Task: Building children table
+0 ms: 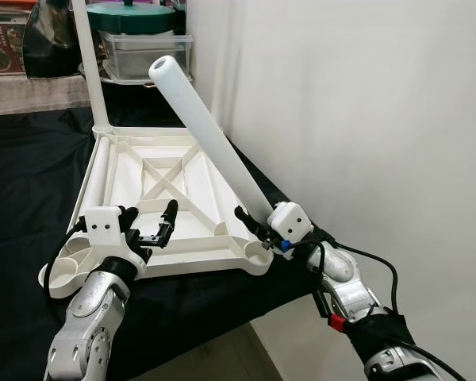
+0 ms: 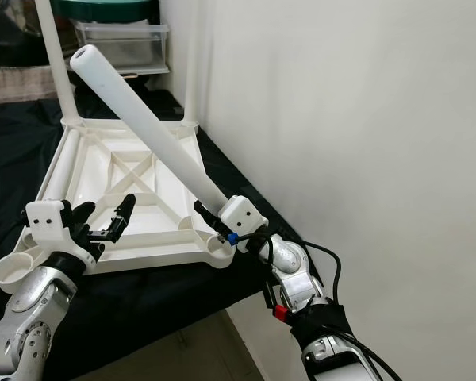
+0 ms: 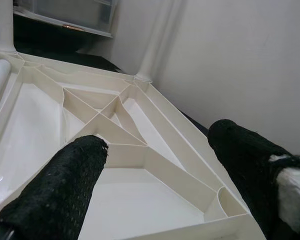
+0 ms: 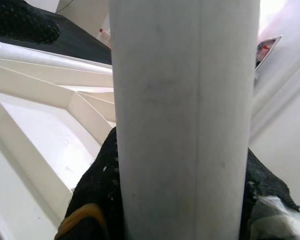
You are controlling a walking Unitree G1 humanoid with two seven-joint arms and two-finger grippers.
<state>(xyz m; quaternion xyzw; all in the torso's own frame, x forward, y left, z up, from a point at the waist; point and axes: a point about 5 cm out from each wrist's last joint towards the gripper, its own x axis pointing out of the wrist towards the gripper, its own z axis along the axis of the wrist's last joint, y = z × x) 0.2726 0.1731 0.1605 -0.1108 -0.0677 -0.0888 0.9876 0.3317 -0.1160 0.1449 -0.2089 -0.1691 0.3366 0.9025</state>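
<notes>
A white plastic tabletop (image 1: 163, 238) lies upside down on a black-covered surface. One white leg (image 1: 90, 63) stands upright in its far left corner and another (image 2: 192, 63) in the far right corner. A loose leg (image 2: 54, 171) lies along its left side. My right gripper (image 1: 254, 218) is shut on a further white leg (image 1: 206, 127), held tilted with its lower end just above the near right corner socket (image 1: 259, 255). In the right wrist view the black fingers (image 4: 97, 195) clamp this tube. My left gripper (image 1: 151, 210) hovers open over the tabletop's near edge, holding nothing.
A white wall (image 1: 365, 119) runs close along the right side. The black-covered surface ends just in front of me, with floor (image 1: 222, 357) below. At the back stand a teal-lidded pot on a clear plastic box (image 1: 147, 48) and printed boxes (image 1: 4, 40).
</notes>
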